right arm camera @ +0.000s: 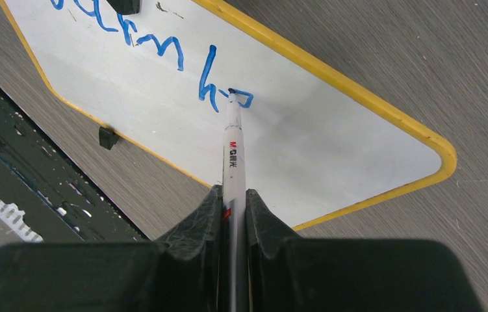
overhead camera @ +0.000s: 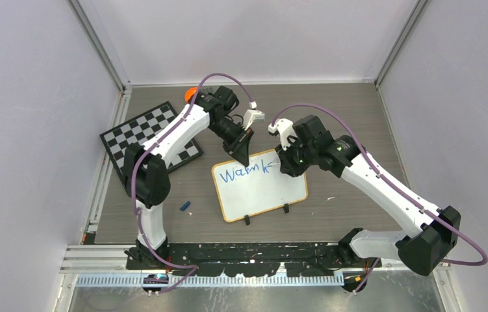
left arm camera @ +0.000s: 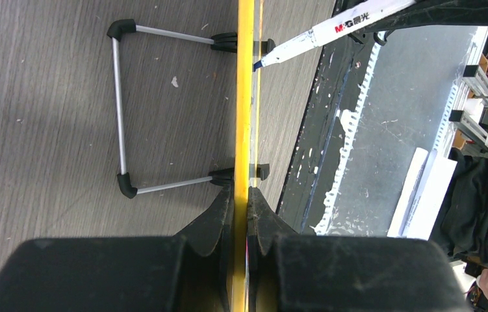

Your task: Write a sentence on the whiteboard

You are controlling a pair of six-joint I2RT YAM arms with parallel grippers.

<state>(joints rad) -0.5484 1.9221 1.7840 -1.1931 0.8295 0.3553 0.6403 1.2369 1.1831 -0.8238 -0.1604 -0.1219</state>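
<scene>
Blue writing (overhead camera: 244,173) on the whiteboard (overhead camera: 264,195)

The table (overhead camera: 351,104) is grey and looks like wood. Plain pale walls (overhead camera: 247,32) stand on three sides, with silver metal bars (overhead camera: 101,49) in the corners

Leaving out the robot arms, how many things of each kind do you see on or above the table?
boards: 2 (whiteboard, checkered board)
marker: 1
small blue piece: 1
orange thing: 1
total: 5
</scene>
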